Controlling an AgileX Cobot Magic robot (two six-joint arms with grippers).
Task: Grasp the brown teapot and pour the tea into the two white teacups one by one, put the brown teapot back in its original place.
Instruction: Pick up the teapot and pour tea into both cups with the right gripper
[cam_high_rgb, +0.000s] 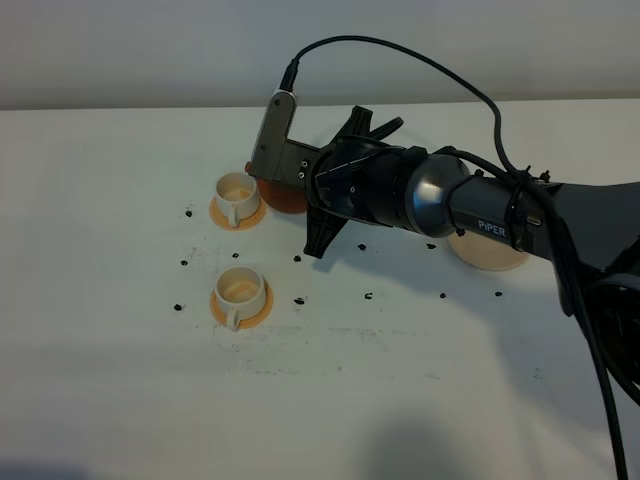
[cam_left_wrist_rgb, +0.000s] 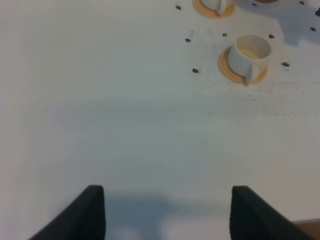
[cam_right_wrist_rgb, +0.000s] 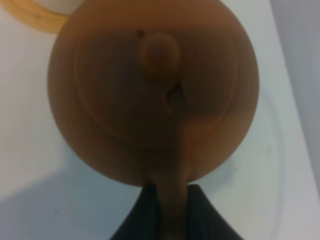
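The brown teapot is held by its stubby handle in my right gripper, which reaches across the middle. It hangs just right of the far white teacup on its orange-tan saucer. The right wrist view shows the teapot's lid and knob, with the handle between the dark fingers. The near white teacup stands on its saucer in front. The pale beige coaster lies bare at the right, partly behind the arm. My left gripper is open and empty, away from the near cup.
Small black specks dot the white table around the cups. The right arm and its cable span the middle and right of the table. The table's back edge meets a wall.
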